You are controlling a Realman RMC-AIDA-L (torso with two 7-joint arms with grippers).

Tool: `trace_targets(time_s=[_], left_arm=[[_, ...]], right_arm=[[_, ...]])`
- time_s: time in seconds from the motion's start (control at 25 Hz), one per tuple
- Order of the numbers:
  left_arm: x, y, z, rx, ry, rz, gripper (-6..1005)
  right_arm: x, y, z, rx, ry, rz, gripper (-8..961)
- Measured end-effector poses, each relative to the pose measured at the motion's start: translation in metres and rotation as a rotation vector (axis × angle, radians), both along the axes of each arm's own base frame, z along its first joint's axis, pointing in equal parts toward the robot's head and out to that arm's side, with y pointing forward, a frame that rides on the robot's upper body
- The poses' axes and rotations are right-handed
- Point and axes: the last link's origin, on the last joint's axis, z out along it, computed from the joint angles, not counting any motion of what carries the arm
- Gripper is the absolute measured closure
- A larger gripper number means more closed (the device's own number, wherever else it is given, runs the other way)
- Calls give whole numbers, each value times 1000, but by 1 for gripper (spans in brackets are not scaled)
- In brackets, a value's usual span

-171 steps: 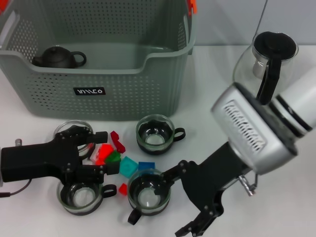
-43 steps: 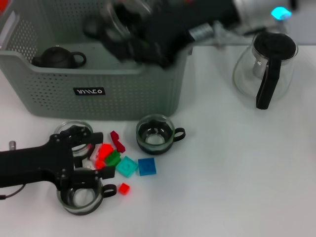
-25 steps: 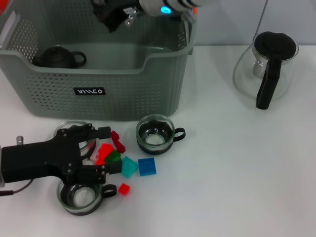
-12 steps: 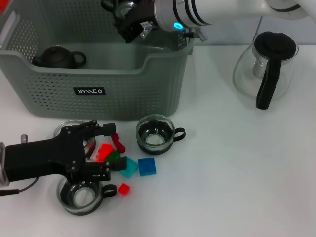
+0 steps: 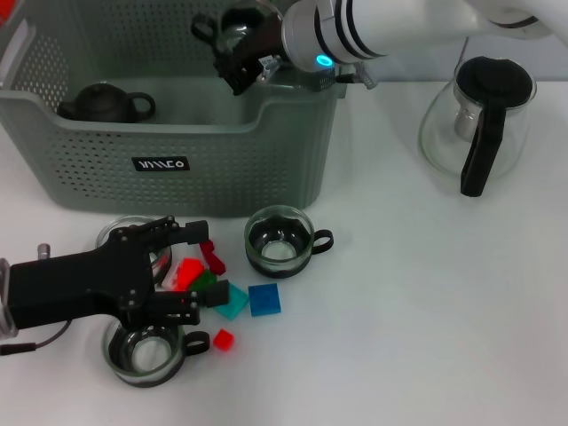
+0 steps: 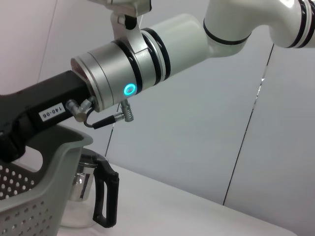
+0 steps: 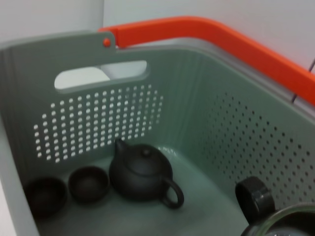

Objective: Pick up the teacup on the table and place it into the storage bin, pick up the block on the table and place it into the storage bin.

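My right hand (image 5: 232, 55) pinches a glass teacup (image 5: 241, 19) above the storage bin (image 5: 177, 169), whose floor lies below it. My left hand (image 5: 182, 266) is held open above the table (image 5: 426, 293), the blocks (image 5: 240, 300) below its fingers.

From the head we look forward and down over the table (image 5: 426, 337), with the storage bin (image 5: 177, 169) at upper left. Our left wrist camera faces up toward the wall, catching the bin's rim (image 6: 54, 157) at lower left. Our right wrist camera peers closely inside the bin.
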Motion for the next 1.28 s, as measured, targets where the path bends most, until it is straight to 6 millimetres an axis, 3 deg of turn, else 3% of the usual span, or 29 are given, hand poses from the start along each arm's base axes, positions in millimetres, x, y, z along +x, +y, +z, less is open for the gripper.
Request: trace_targets(time_s=[1.28], left_arm=[[0, 0, 0, 9, -8, 1, 64]], right_arm=[[11, -1, 2, -12, -39, -44, 897]])
